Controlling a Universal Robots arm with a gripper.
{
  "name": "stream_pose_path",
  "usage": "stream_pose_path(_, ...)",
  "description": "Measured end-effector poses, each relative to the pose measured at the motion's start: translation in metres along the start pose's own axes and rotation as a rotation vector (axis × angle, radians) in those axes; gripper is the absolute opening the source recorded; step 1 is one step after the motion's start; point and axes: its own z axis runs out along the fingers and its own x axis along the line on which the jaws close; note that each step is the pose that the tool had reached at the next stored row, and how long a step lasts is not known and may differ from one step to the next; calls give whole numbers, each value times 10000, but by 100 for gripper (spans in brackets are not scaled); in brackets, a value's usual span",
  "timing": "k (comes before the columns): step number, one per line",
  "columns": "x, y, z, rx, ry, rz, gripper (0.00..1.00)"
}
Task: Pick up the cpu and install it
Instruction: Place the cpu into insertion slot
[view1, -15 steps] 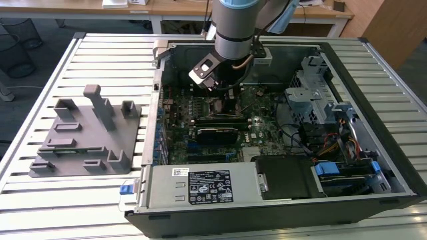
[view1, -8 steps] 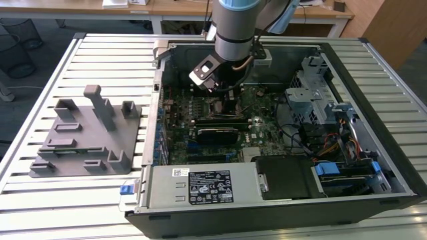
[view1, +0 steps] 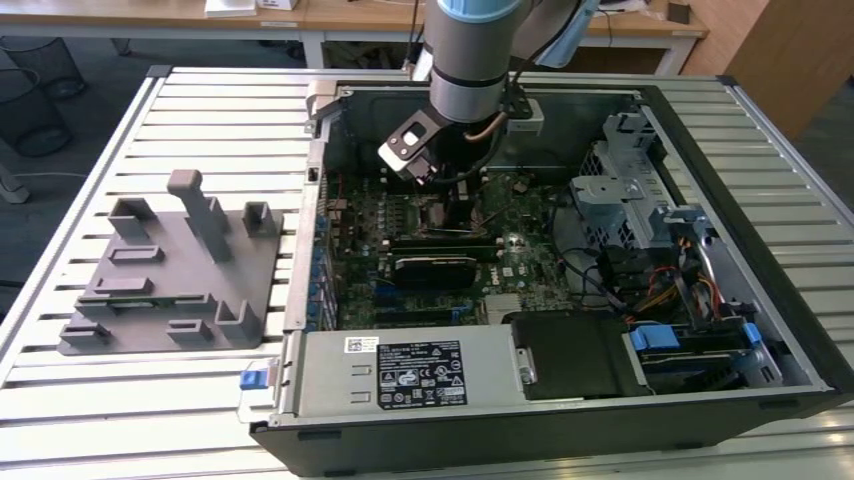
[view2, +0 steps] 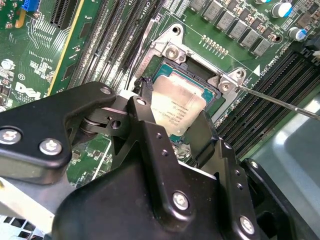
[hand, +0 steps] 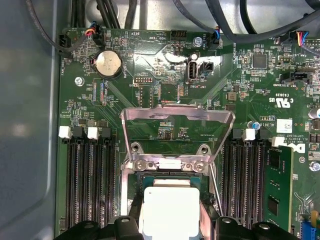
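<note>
So we're at the seating step here. The small flat square cpu with the silvery-grey metal top (hand: 170, 212) is already off the slatted metal worktop (view1: 200, 110) and inside the open dark computer case (view1: 534, 425). It sits right at the black square socket (view2: 212, 100) on the green motherboard (hand: 240, 75), closer to the case's far wall than to its near one.

The black two-fingered tool (view2: 175, 107) is clamped on it, as far as I can judge: in both wrist views a finger sits tight against each of two opposite edges. I can't tell whether the chip is fully down in the socket or a hair above it.

The shiny hinged metal load plate (hand: 177, 117) is flipped up and out of the way. The thin metal lever (view2: 280, 102) lies off to the side, so nothing is latched yet.

Seating it calls for keeping the chip dead flat and square to the socket, with no sideways drag. Those contacts won't forgive a crooked landing, I reckon.

Orientation: metal top up, lying flat or close to it. It's square, so there's no real long axis. Its edges look roughly lined up with the socket frame, one pair running along the black memory slots (hand: 90, 175) on both sides. The grey plastic fixture with upright blocks (view1: 174, 270) sits near the worktop's edge on the exterior view's left.
</note>
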Motion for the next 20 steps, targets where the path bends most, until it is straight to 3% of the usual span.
stream_pose_path(11, 1, 1, 8, -4, 2, -43, 53)
stream_pose_path(13, 4, 3, 15, -13, 20, -43, 54)
stream_pose_path(14, 3, 2, 13, -10, 15, -43, 60)
stream_pose_path(20, 0, 0, -11, -1, 1, -42, 60)
